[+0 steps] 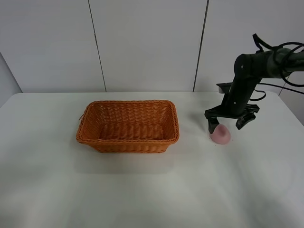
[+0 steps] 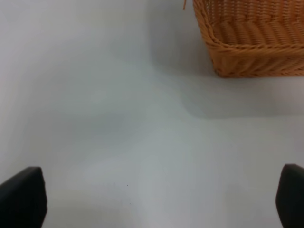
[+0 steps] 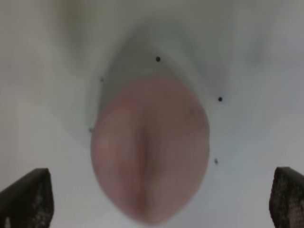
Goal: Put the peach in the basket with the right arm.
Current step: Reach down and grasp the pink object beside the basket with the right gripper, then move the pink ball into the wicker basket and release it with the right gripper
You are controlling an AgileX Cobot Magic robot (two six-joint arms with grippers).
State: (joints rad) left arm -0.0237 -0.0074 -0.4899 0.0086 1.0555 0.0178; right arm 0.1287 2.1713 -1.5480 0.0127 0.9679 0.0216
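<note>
The pale pink peach lies on the white table to the right of the orange-brown wicker basket. My right gripper hangs open just above and behind the peach, one finger at its left side, the other apart to the right. In the right wrist view the peach fills the middle, blurred, between the two dark fingertips at the lower corners. The left gripper is open over bare table, with a corner of the basket ahead of it. The left arm is out of the high view.
The white table runs wide around the basket, with a white panelled wall behind it. Black cables loop off the right arm near the table's far right corner.
</note>
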